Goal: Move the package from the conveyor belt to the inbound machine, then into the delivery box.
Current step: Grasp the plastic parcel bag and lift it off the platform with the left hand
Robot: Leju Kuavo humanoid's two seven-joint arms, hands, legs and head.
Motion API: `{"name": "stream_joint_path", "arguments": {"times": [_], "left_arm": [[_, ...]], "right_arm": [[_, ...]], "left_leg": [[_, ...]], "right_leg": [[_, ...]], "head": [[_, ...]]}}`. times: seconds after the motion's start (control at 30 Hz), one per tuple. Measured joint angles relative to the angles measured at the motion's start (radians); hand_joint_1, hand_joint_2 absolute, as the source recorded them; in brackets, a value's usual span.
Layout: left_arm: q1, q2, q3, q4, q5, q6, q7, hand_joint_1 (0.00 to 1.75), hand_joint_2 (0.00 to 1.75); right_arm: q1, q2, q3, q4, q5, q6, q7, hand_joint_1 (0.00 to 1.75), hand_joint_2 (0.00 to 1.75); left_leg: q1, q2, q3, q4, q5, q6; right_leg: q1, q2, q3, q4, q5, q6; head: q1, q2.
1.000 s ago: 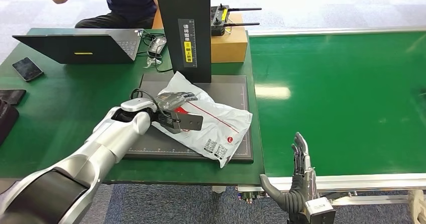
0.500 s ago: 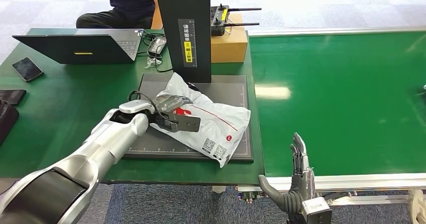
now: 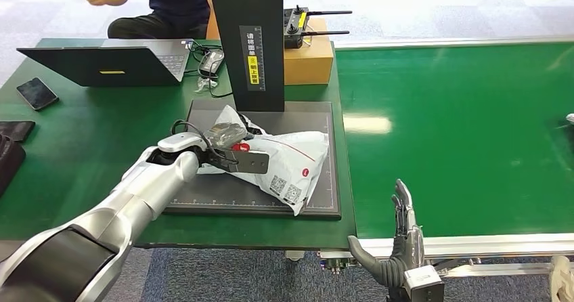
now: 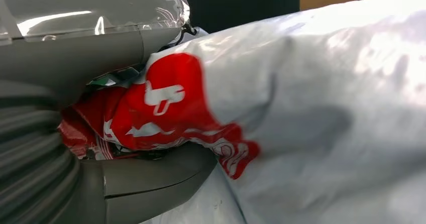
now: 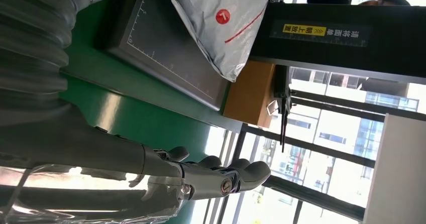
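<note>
Fingers of my left hand (image 3: pixel 227 143) are closed on the near-left end of the white plastic package (image 3: pixel 288 160), bunching it; in the left wrist view the thick thumb (image 4: pixel 150 176) sits under the crumpled red print of the package (image 4: pixel 311 108) and the fingers press from the opposite side. Far left on the green table (image 3: pixel 88 133) I see a phone (image 3: pixel 36 93) lying flat, with an open black laptop (image 3: pixel 108 63) behind it and a seated person (image 3: pixel 159 4) beyond the table edge, one fist raised. Package lies on the dark flat platform of the inbound machine (image 3: pixel 203 200), its grasped end raised, the rest draped across the platform toward the conveyor side, QR labels near its front corner. Black upright column (image 3: pixel 247 38) of the machine stands at the platform's back edge, carrying a yellow warning label. Just right of the column a cardboard box (image 3: pixel 308 61) bears a black remote controller (image 3: pixel 296 26) with two antennas. Green conveyor belt (image 3: pixel 460 133) runs off to the right. My right hand (image 3: pixel 399 248) is low at the belt's near edge, fingers straight and apart, holding nothing; the right wrist view shows those fingers (image 5: pixel 221 176) extended, with the package (image 5: pixel 226 23) on the platform well apart from them.
</note>
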Motion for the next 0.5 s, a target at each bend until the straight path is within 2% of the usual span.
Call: {"name": "stream_joint_path", "arguments": {"times": [0.27,0.5], "left_arm": [[-0.005,0.054,0.049,-0.047,0.079,0.081,-0.03,1.75,1.75],[0.008,0.131,0.165,-0.169,0.183,0.105,-0.078,1.75,1.75]], "right_arm": [[0.012,0.0,-0.003,-0.01,0.01,-0.006,0.003,0.0,1.75],[0.02,0.006,-0.019,-0.014,0.021,0.016,0.002,0.0,1.75]], "left_leg": [[0.0,0.0,0.0,0.0,0.0,0.0],[0.001,0.0,-0.001,0.0,0.0,0.0]], "right_leg": [[0.0,0.0,-0.001,0.0,0.0,0.0],[0.0,0.001,-0.001,0.001,0.0,0.0]], "head": [[0.0,0.0],[0.0,0.0]]}}
